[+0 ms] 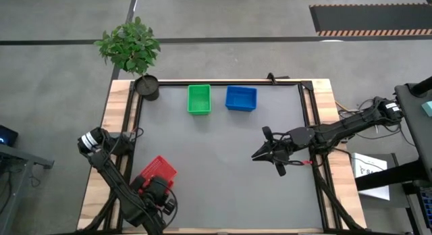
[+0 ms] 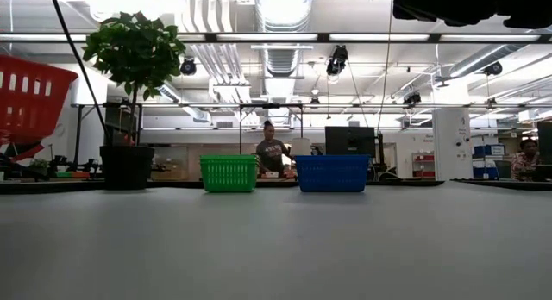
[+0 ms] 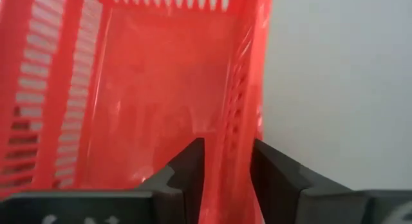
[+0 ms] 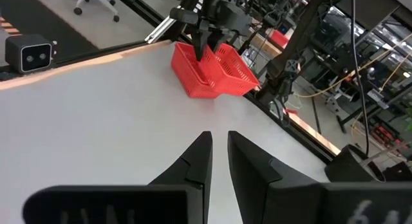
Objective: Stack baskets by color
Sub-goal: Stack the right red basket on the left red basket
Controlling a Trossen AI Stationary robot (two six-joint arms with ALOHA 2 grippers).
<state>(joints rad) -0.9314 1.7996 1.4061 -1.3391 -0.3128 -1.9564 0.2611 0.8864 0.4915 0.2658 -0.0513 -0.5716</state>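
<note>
A red basket [image 1: 159, 170] is at the table's near left; the low view shows this red basket [image 2: 30, 97] tilted at the picture's left edge. My left gripper [image 3: 228, 159] comes down at it from above, fingers parted astride one side wall. A green basket [image 1: 199, 98] and a blue basket [image 1: 241, 98] stand side by side on their bottoms near the far edge. My right gripper [image 1: 258, 154] hovers over the table's right half, pointing toward the red basket [image 4: 212, 73]. Only a narrow gap separates its fingers [image 4: 219, 137], and nothing is between them. My left gripper has one finger [image 3: 187, 172] inside the red basket and the other [image 3: 273, 176] outside, with the side wall's rim [image 3: 233, 147] in the gap. The fingers point steeply down. I cannot tell whether either finger touches the wall.
A black pot [image 1: 147, 86] with a leafy plant stands at the far left corner, beside the green basket. Black frame rails [image 1: 305, 120] run along the table's sides. The grey mat's middle [image 1: 223, 174] holds nothing. A person [image 2: 272, 153] sits in the room beyond the far edge.
</note>
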